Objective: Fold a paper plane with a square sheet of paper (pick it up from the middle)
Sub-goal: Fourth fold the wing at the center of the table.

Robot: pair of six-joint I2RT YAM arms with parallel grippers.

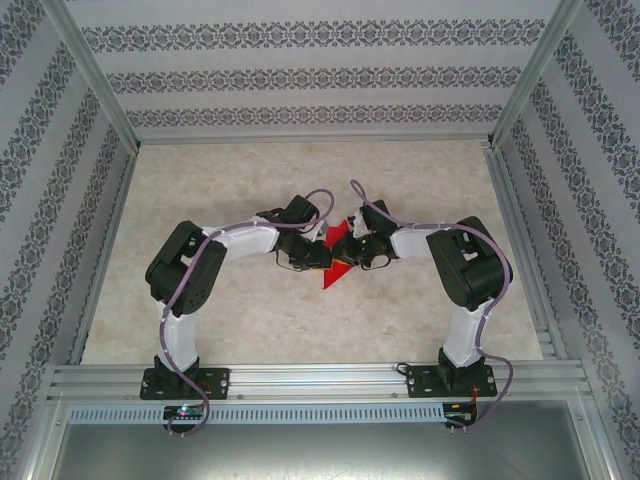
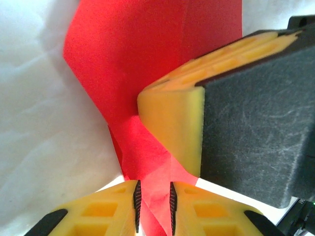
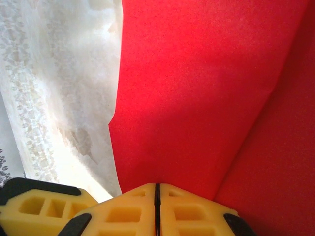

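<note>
A thin, bright red paper sheet (image 1: 333, 272), creased and partly folded, sits in the middle of the pale marbled tabletop (image 1: 250, 330), between the two arms where they meet. One pointed corner of it sticks out toward the near edge. The left claw (image 1: 322, 252) comes at the sheet from the left and the right claw (image 1: 352, 250) from the right, so the two tips are just beside each other with the paper between them. In the left wrist view, the left claw's yellow fingers (image 2: 110, 211) with ribbed black pads stand a narrow gap apart. A folded strip of the red paper runs up through that gap, and whether it touches either pad cannot be told. Past the gap the sheet widens and lifts off the table, and a yellow finger of the right claw presses against it from the right. In the right wrist view, the right claw's fingers are closed tight together, pinching the sheet's edge, and the paper fans out from them.
</note>
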